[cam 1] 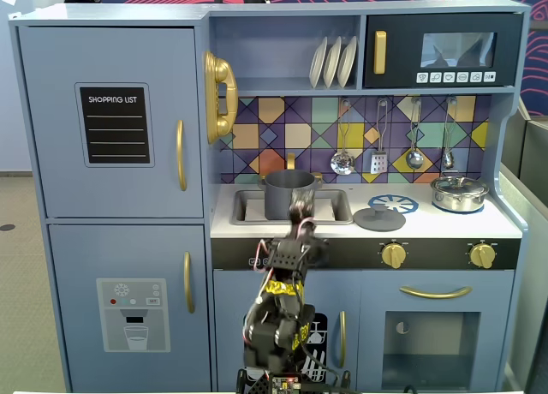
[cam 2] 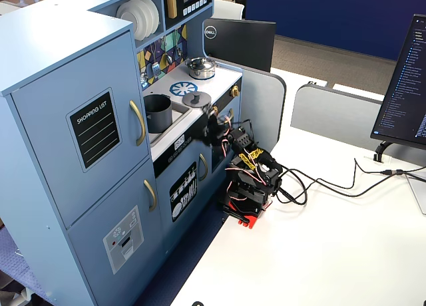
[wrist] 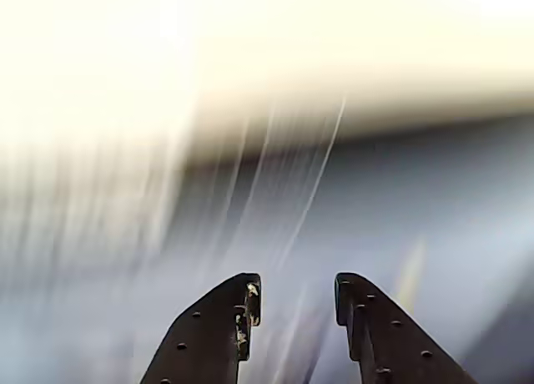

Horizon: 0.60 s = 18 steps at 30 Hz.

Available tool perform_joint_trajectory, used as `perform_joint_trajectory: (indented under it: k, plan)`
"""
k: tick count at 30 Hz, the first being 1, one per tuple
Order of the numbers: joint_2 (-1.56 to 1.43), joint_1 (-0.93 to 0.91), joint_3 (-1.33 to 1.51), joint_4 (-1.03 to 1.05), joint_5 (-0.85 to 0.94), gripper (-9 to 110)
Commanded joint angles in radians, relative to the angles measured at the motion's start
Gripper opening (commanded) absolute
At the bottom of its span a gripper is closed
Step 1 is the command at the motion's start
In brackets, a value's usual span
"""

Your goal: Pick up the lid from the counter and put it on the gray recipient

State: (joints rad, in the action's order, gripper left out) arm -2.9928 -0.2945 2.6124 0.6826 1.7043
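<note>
The lid (cam 1: 379, 218) is a flat dark-gray disc with a small knob. It lies on the white counter to the right of the sink, and also shows in the other fixed view as the lid (cam 2: 199, 98). The gray recipient (cam 1: 286, 192) is a matte gray pot standing in the sink (cam 1: 341, 207); from the side, the recipient (cam 2: 157, 113) is uncovered. My gripper (cam 1: 301, 216) is raised at the counter's front edge, in front of the pot and left of the lid. In the wrist view my gripper (wrist: 296, 288) is open and holds nothing. The scene behind it is motion-blurred.
A shiny silver pot (cam 1: 459, 193) with its own lid stands at the counter's right end. Utensils (cam 1: 378, 161) hang on the tiled back wall above. The arm's base (cam 2: 245, 198) sits on a white desk, with cables (cam 2: 333, 184) trailing right toward a monitor (cam 2: 406, 86).
</note>
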Motion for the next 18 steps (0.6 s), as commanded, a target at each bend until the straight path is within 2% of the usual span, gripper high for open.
perform_joint_trajectory:
  k: [1,5,10,18]
  plan:
    - [0.115,-0.126,-0.112,-0.370,0.006,0]
    - [0.213,-0.232,-0.100,-0.644,-0.021,9]
    - [0.310,-0.301,-0.098,-0.689,-0.043,14]
    - [0.583,-0.308,-0.178,-0.925,-0.103,18]
